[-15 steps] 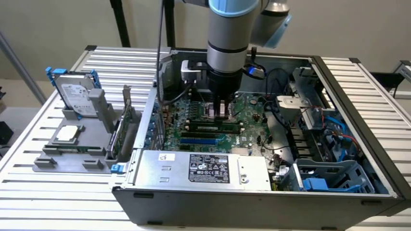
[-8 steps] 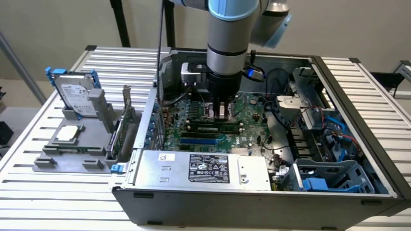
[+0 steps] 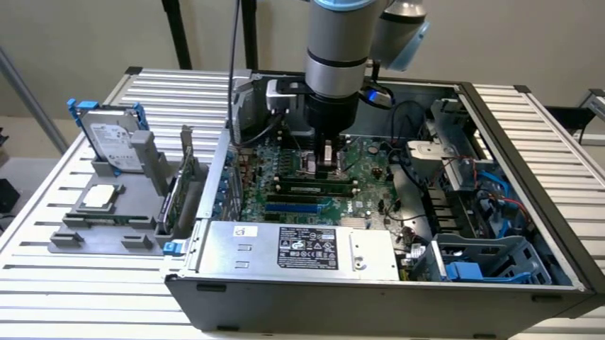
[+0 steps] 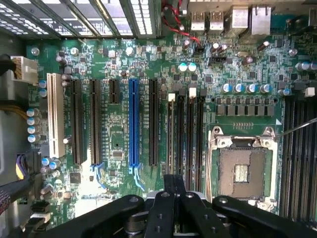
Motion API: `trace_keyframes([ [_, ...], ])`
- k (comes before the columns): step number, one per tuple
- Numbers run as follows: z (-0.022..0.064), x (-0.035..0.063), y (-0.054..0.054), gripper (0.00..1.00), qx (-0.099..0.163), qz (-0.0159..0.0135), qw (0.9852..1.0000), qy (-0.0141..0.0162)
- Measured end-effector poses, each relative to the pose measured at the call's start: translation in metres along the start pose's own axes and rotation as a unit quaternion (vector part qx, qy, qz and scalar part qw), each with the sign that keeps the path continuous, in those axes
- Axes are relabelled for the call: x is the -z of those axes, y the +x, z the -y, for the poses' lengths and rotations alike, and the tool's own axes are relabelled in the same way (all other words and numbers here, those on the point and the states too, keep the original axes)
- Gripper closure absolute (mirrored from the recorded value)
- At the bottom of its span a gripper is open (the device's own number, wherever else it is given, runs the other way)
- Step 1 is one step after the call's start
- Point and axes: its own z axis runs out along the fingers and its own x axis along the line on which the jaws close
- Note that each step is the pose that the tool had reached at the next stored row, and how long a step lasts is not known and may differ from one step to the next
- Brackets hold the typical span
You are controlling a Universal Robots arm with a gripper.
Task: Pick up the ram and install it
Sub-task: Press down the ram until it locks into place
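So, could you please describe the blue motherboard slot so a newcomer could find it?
Look inside the open computer case at the green motherboard. In its row of long parallel slots, the blue slot is the only blue one; its neighbours are black, and a white slot stands apart.

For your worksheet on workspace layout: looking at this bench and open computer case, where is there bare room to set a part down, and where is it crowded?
Free: the slatted table in front of the grey parts holder, and the slats at the exterior view's right of the case. Crowded: the motherboard, with slots, cables and the shut tool above it; the holder carries a hard drive and a processor chip.
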Motion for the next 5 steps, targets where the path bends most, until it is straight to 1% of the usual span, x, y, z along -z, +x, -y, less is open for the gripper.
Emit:
trace_keyframes([
  [5, 0.0, 0.0001, 0.0, 0.89, 0.0, -0.0001, 1.0, 0.0],
])
